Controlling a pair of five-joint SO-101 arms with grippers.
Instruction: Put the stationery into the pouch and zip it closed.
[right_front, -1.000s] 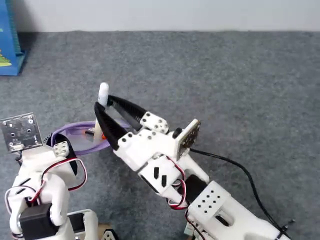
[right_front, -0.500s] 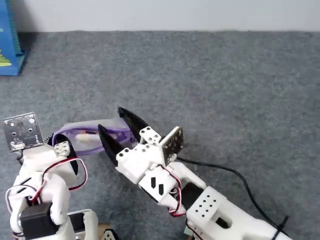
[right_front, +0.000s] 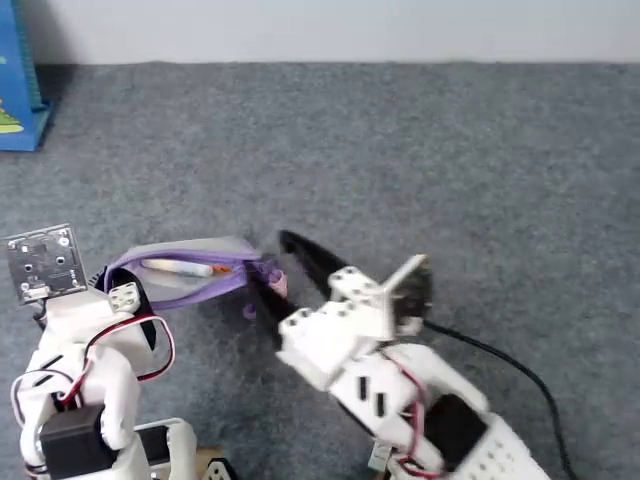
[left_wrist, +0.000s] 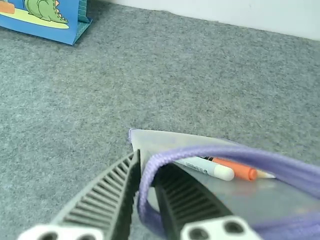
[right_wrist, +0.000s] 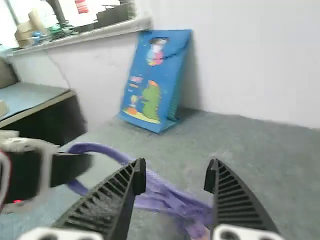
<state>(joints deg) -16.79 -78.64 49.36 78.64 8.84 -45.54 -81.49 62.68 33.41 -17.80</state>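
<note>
On the grey carpet (right_front: 450, 150) lies one purple pouch (right_front: 200, 285). Its long axis runs across the high view from the left arm toward the right arm, and its zip gapes open along the upper edge. Two things can be counted inside: one white marker (left_wrist: 207, 168) and one orange pen (left_wrist: 236, 171). Both lie along the pouch's length, touching side by side, with their capped ends toward the right arm. A pale tip shows past the pen, but whether it is a third item cannot be told.

There are two grippers. The left gripper (left_wrist: 146, 165) is narrowed onto the purple zip edge, pinching it at the pouch end nearest its own arm. The right gripper (right_wrist: 176, 172) is spread wide with nothing between its fingers, just over the pouch's other end near the pinkish zip pull (right_front: 275, 284). Whether it touches the pouch cannot be told.

One blue bag (right_front: 15, 90) stands upright by the wall, well apart from the pouch.
</note>
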